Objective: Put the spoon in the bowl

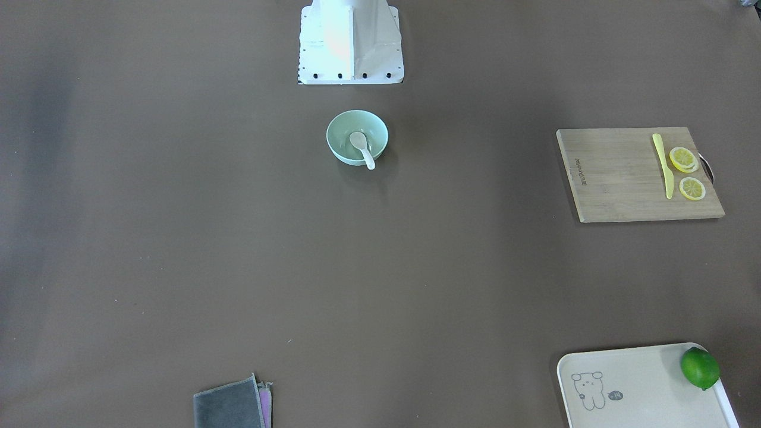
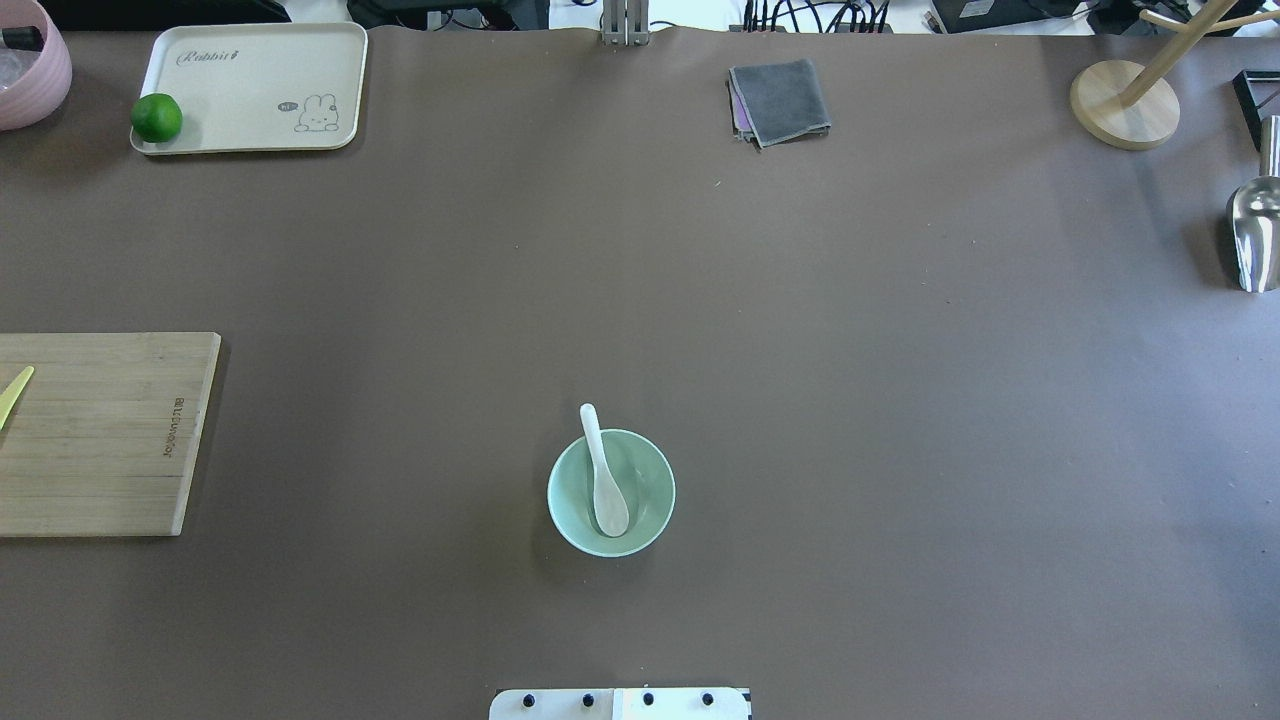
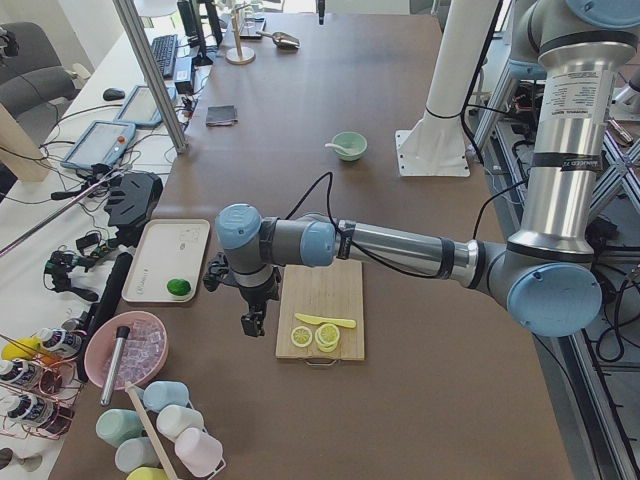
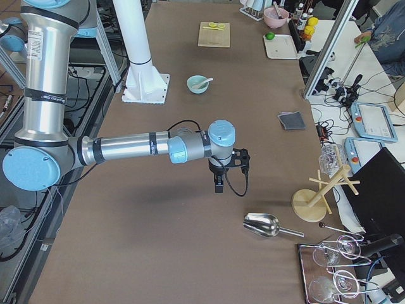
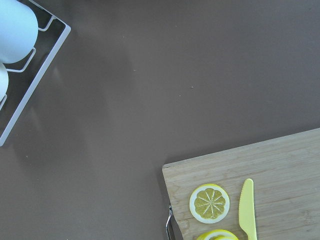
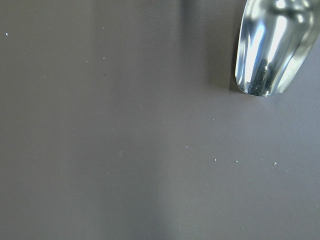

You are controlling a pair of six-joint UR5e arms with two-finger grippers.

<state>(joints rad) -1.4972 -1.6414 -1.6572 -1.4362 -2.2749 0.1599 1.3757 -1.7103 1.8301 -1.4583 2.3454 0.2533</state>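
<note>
The white spoon (image 1: 361, 148) lies in the pale mint-green bowl (image 1: 342, 134), scoop inside and handle resting over the rim. The bowl stands just in front of the robot's base, also in the overhead view (image 2: 652, 482) with the spoon (image 2: 606, 480) in it. My left gripper (image 3: 248, 322) hangs over the table's left end beside the cutting board, far from the bowl. My right gripper (image 4: 219, 187) hangs over the table's right part, also far from the bowl. Both show only in the side views, so I cannot tell whether they are open or shut.
A wooden cutting board (image 1: 618, 178) holds a yellow knife (image 1: 663, 163) and lemon slices (image 1: 684, 159). A tray (image 2: 250, 70) carries a lime (image 2: 156, 117). A folded grey cloth (image 2: 780, 100), a metal scoop (image 2: 1255, 235) and a wooden stand (image 2: 1120, 105) lie at the far side.
</note>
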